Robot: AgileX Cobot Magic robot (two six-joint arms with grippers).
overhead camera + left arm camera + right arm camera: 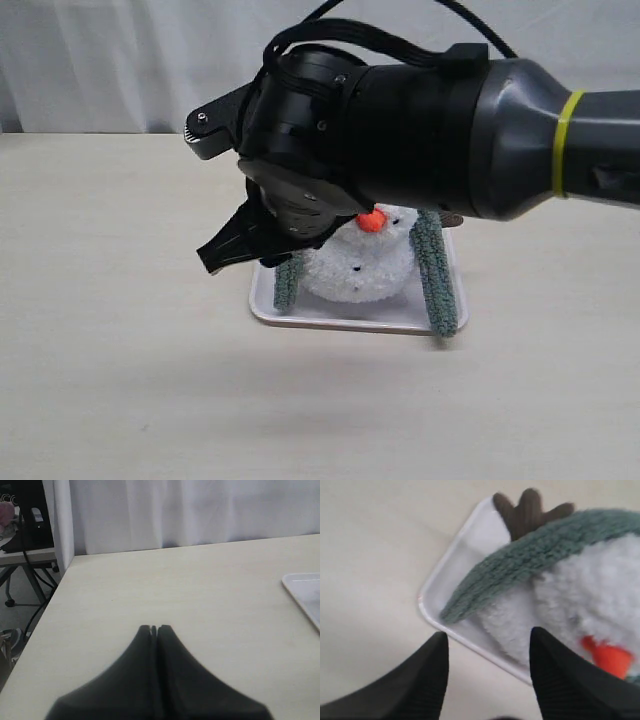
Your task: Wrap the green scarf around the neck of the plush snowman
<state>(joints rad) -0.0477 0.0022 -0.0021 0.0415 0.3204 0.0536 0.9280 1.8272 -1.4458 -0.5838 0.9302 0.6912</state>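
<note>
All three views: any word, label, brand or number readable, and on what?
None can be read.
Left wrist view: faint pale marks on the dark equipment beyond the table, too blurred to read.
Right arm, white tray, plush snowman, green scarf: no markings visible.
</note>
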